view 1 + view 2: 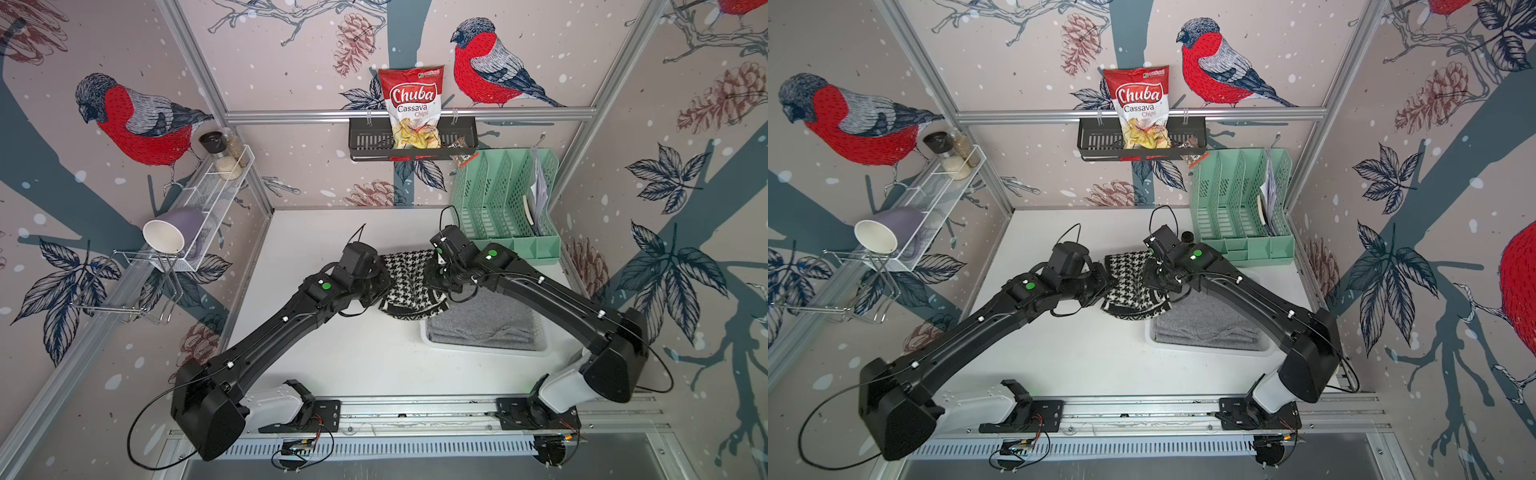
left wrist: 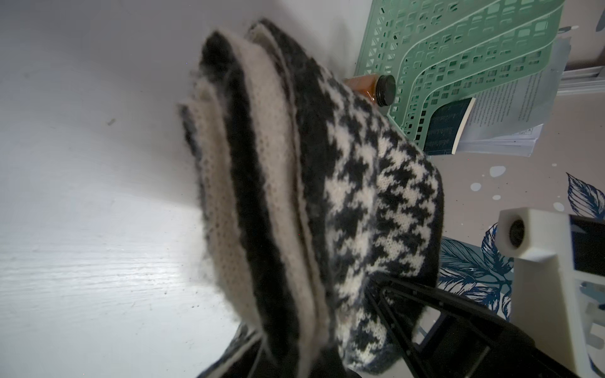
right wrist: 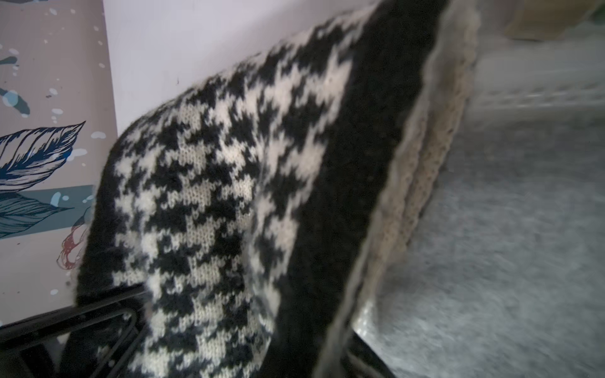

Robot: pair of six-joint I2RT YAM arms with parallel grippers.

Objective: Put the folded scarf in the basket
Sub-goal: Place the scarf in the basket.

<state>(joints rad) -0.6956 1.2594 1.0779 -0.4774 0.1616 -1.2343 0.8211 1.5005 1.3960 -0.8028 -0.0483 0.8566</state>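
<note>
Folded scarf [image 1: 409,276] is held clear of the table, clamped at opposite edges by left gripper [image 1: 381,277] and right gripper [image 1: 435,272], beside the basket [image 1: 478,348] (grey cloth [image 1: 482,320] inside).

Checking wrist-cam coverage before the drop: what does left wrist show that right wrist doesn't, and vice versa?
Left wrist only: the mint-green file organiser with papers in it, and a black-lidded jar standing beside it. Right wrist only: the grey cloth beyond the scarf's layered edge. Both: the houndstooth scarf up close, filling much of the frame with its folded layers visible, and a strip of patterned wallpaper.
</note>
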